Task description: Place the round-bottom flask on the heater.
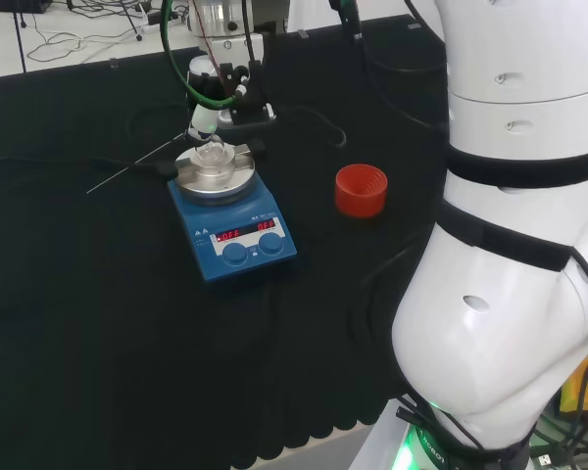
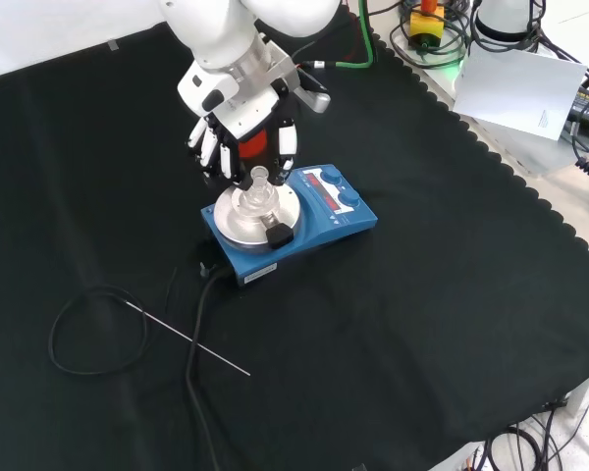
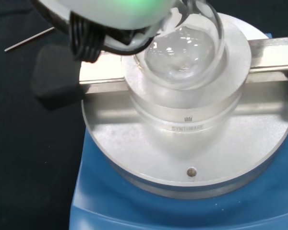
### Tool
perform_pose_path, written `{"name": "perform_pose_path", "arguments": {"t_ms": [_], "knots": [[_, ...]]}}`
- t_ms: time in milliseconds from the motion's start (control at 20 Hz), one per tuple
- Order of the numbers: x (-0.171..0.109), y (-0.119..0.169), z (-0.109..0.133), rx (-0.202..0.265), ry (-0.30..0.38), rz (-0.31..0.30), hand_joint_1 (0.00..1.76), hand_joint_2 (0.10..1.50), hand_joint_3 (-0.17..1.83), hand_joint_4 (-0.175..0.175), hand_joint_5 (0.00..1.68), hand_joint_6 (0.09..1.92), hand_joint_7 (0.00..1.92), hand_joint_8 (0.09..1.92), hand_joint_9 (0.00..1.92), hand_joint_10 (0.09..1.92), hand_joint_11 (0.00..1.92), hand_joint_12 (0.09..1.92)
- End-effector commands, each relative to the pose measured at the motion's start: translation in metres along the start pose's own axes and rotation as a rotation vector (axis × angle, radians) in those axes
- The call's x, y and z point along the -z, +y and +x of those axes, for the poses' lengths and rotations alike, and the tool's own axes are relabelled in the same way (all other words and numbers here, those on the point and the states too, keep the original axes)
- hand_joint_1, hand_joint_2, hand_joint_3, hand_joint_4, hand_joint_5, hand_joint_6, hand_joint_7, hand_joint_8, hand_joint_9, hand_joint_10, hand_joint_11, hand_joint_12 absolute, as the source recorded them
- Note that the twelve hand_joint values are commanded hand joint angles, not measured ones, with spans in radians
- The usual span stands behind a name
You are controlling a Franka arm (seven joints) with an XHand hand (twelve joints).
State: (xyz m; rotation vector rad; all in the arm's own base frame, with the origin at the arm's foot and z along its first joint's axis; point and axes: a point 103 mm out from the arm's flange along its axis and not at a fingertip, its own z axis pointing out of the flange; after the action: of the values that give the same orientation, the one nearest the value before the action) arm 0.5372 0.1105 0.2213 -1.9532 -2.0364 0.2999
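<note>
Flask: the round-bottom flask (image 2: pixel 257 192) sits in the metal block of the heater (image 2: pixel 319 221), just below the hand (image 2: pixel 243 147).
Hand: fingers hang straight, spread around the neck; contact unclear.
Done: flask looks seated.
Left: lift the hand clear.
Nearby: red stand (image 1: pixel 361 190), apart.

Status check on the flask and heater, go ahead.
Hand hangs over the heater, fingers straight, around the flask neck without gripping. Round-bottom flask seated in the heater's metal block. Red ribbed stand sits apart; nothing in the way.
</note>
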Motion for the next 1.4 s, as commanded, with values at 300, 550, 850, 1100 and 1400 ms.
{"name": "perform_pose_path", "arguments": {"t_ms": [300,550,850,1100,1400], "knots": [[-0.006,0.005,-0.013,-0.005,0.016,-0.007,1.11,0.66,0.70,0.175,1.21,0.80,0.53,0.71,0.73,0.60,0.39,1.33],[-0.005,0.007,-0.036,-0.006,0.065,0.006,1.10,0.71,0.60,0.175,1.20,0.77,0.50,0.72,0.71,0.61,0.39,1.33],[-0.003,0.005,-0.044,0.024,0.097,0.010,0.94,0.62,0.55,-0.012,0.85,0.84,0.36,0.75,0.62,0.66,0.31,1.36],[-0.009,0.003,-0.037,0.015,0.078,0.003,0.91,0.57,0.57,-0.020,0.64,0.82,0.31,0.75,0.58,0.67,0.25,1.38],[0.015,-0.016,-0.046,0.031,0.110,-0.024,0.89,0.56,0.57,-0.022,0.56,0.79,0.29,0.75,0.56,0.68,0.23,1.39]]}}
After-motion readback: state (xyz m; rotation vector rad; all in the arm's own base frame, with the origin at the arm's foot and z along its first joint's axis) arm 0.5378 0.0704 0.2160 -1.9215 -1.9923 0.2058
